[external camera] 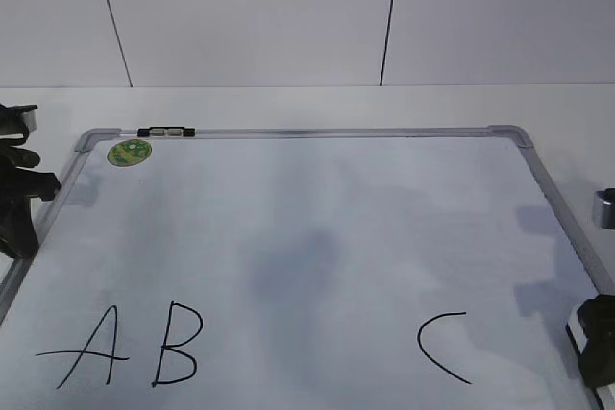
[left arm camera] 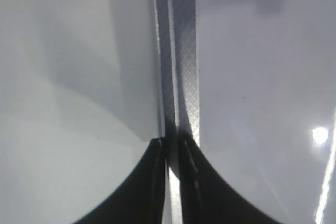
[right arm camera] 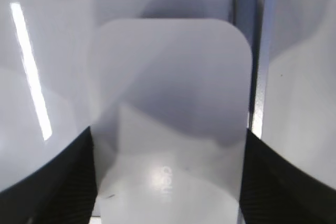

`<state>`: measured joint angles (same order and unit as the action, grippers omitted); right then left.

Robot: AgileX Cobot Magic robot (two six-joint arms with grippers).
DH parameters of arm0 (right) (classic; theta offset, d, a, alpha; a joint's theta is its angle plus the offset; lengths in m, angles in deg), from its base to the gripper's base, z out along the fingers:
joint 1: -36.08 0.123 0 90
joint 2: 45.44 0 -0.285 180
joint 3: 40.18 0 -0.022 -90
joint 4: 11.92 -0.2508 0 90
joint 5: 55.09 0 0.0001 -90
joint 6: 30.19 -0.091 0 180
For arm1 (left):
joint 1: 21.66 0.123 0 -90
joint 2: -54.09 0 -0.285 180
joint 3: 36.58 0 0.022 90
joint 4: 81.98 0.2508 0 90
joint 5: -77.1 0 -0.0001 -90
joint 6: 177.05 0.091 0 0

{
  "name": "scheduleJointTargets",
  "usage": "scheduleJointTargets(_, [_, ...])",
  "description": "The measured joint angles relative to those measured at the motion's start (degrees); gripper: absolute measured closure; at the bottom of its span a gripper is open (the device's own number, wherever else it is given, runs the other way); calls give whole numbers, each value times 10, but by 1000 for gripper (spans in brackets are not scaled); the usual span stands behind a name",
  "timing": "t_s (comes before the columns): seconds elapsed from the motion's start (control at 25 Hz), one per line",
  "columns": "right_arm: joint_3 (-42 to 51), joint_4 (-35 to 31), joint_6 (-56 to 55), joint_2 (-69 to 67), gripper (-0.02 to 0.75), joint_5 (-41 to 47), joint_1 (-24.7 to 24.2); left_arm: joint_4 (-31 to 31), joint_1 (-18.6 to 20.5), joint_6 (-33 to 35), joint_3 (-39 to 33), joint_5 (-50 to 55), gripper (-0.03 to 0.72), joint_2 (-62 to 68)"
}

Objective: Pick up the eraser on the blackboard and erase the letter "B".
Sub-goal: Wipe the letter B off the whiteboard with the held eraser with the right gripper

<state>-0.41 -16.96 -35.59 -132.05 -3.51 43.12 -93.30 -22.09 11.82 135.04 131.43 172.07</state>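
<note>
The blackboard (external camera: 317, 228) is a white board with a grey frame lying flat. The letter "B" (external camera: 178, 343) is drawn in black at the front left, between "A" (external camera: 86, 348) and "C" (external camera: 440, 345). My right gripper (external camera: 596, 338) sits low at the board's right edge. In the right wrist view its jaws (right arm camera: 168, 140) are closing on both long sides of the white eraser (right arm camera: 168, 77), which lies next to the frame (right arm camera: 245, 3). My left gripper (external camera: 19, 199) is shut and empty at the board's left edge, over the frame strip (left arm camera: 184, 51), with its jaws (left arm camera: 172, 142) nearly together.
A round green sticker (external camera: 129, 152) is at the board's far left corner, with a small black clip (external camera: 165, 131) on the far frame beside it. A shiny grey part (external camera: 603, 206) shows at the right edge. A tiled wall stands behind the table.
</note>
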Motion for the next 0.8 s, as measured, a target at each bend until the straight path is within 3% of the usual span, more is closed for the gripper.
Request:
scheduleJointTargets(0.36, [-79,-5,-1,0,221,92,0,0,0,0,0,0,643,0])
scheduleJointTargets(0.56, [-150,-59,9,0,223,143,2,0,0,0,0,0,643,0])
scheduleJointTargets(0.8, [-203,-92,54,-17,223,165,60,1,0,0,1,1,643,0])
